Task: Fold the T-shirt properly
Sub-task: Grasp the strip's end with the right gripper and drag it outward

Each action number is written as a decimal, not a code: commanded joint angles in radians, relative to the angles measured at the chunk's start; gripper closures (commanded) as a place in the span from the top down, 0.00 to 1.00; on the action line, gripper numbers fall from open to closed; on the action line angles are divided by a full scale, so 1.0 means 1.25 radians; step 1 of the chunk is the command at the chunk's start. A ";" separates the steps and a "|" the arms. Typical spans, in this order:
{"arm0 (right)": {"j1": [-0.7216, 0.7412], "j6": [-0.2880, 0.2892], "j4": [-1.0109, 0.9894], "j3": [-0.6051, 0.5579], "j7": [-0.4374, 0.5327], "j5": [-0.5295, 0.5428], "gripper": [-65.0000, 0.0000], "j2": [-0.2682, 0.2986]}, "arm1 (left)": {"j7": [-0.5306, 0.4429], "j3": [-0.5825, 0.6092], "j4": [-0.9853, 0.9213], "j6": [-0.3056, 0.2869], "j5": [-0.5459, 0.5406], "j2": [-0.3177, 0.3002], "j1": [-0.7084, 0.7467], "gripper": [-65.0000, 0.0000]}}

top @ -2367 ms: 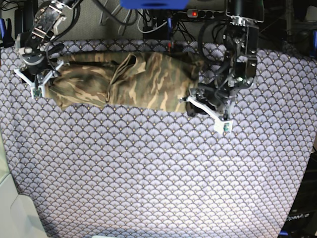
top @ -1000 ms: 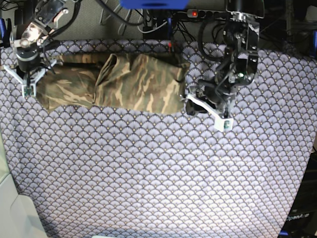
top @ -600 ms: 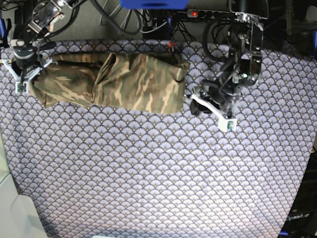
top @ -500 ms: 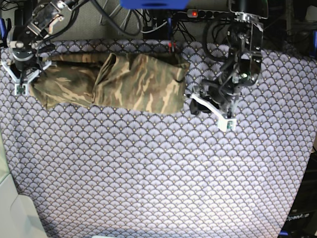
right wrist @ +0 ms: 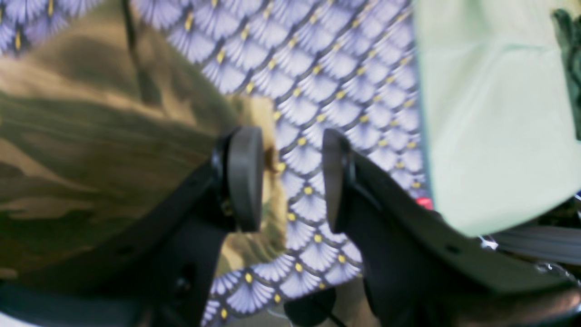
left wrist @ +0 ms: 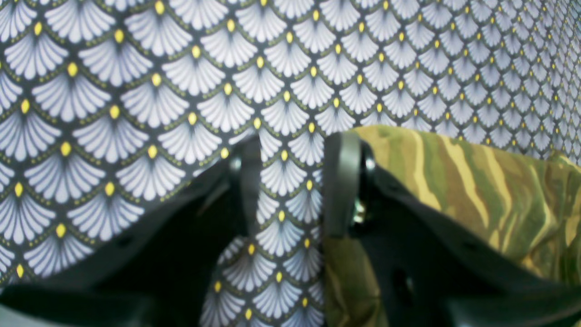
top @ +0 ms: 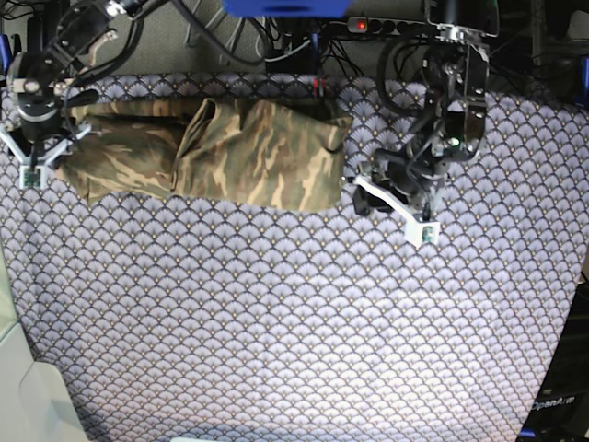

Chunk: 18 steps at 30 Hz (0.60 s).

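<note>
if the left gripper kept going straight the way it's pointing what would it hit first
Probably the tablecloth: the open left gripper shows only cloth between its fingers. The T-shirt edge lies just beside one finger; depth is unclear.

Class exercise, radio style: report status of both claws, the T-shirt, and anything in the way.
Left claw open, empty, beside the T-shirt edge. Right claw open at the shirt's other end, nothing between its jaws. Shirt lies in a long band on the tablecloth. No obstruction seen.

T-shirt (right wrist: 91, 150) — blurred (right-wrist view)

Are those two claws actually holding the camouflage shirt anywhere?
No. Both the left gripper and right gripper stand open over tablecloth, beside the T-shirt ends.
</note>
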 commanded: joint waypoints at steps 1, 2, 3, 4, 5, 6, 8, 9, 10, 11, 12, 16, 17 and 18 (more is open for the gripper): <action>0.006 -0.009 0.016 -0.002 -0.014 0.020 0.36 0.005 | -0.015 -0.002 0.011 -0.007 -0.006 -0.001 -0.012 0.35; 0.006 -0.009 0.018 -0.002 -0.037 0.036 0.36 0.005 | -0.015 -0.002 0.011 -0.007 -0.006 -0.001 -0.012 0.35; 0.006 -0.009 0.016 -0.002 -0.056 0.050 0.36 0.005 | -0.015 -0.002 0.011 -0.007 -0.006 -0.001 -0.012 0.35; 0.006 -0.009 0.015 -0.002 -0.068 0.060 0.36 0.005 | -0.015 -0.002 0.011 -0.007 -0.006 -0.001 -0.012 0.35; 0.006 -0.009 0.014 -0.002 -0.079 0.069 0.36 0.005 | -0.015 -0.002 0.011 -0.007 -0.006 -0.001 -0.012 0.35; 0.006 -0.009 0.013 -0.002 -0.086 0.075 0.36 0.005 | -0.015 -0.002 0.011 -0.007 -0.006 -0.001 -0.012 0.35; 0.004 -0.009 0.013 -0.002 -0.095 0.079 0.36 0.005 | -0.015 -0.002 0.011 -0.007 -0.006 -0.001 -0.012 0.35; 0.004 -0.009 0.013 -0.002 -0.101 0.079 0.36 0.005 | -0.015 -0.002 0.011 -0.007 -0.006 -0.001 -0.012 0.35; 0.004 -0.009 0.013 -0.002 -0.106 0.079 0.36 0.005 | -0.015 -0.002 0.011 -0.007 -0.006 -0.001 -0.012 0.35; 0.004 -0.009 0.013 -0.003 -0.112 0.079 0.36 0.005 | -0.015 -0.002 0.011 -0.007 -0.006 -0.001 -0.012 0.35; 0.004 -0.009 0.011 -0.003 -0.117 0.079 0.36 0.005 | -0.015 -0.002 0.011 -0.007 -0.006 -0.001 -0.012 0.35; 0.009 -0.009 -0.061 -0.003 -0.116 0.076 0.36 0.005 | -0.015 -0.002 0.011 -0.007 -0.006 -0.001 -0.012 0.35; 0.014 -0.009 -0.073 0.000 -0.116 0.076 0.36 0.005 | -0.015 -0.002 0.011 -0.007 -0.006 -0.001 -0.012 0.35; 0.017 -0.009 -0.086 0.000 -0.118 0.076 0.36 0.005 | -0.015 -0.002 0.011 -0.007 -0.006 -0.001 -0.012 0.35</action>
